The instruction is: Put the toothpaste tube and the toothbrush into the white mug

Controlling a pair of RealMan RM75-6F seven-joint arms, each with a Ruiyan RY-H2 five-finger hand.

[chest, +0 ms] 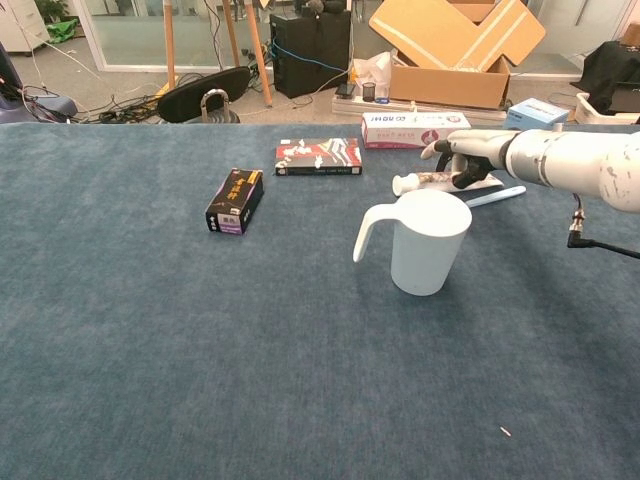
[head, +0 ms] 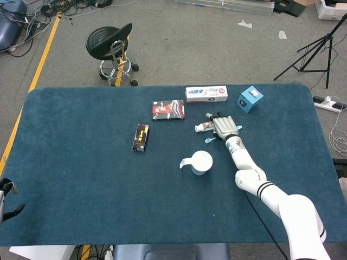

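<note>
The white mug (head: 200,162) (chest: 427,243) stands upright mid-table, handle to its left. Behind it lies the toothpaste tube (head: 201,127) (chest: 424,181), white cap pointing left. My right hand (head: 225,125) (chest: 474,156) covers the tube's right end; its fingers curl over the tube and the thumb presses from the near side, so it grips the tube low over the cloth. The light blue toothbrush (head: 211,139) (chest: 495,196) lies just in front of the tube, partly under my wrist. My left hand (head: 6,197) hangs off the table's left front corner, fingers apart and holding nothing.
On the blue cloth table (head: 81,179) sit a black box (head: 141,137) (chest: 235,200), a red-and-black box (head: 168,109) (chest: 318,156), a white toothpaste carton (head: 206,93) (chest: 412,129) and a small blue box (head: 250,98) (chest: 535,112) at the back right.
</note>
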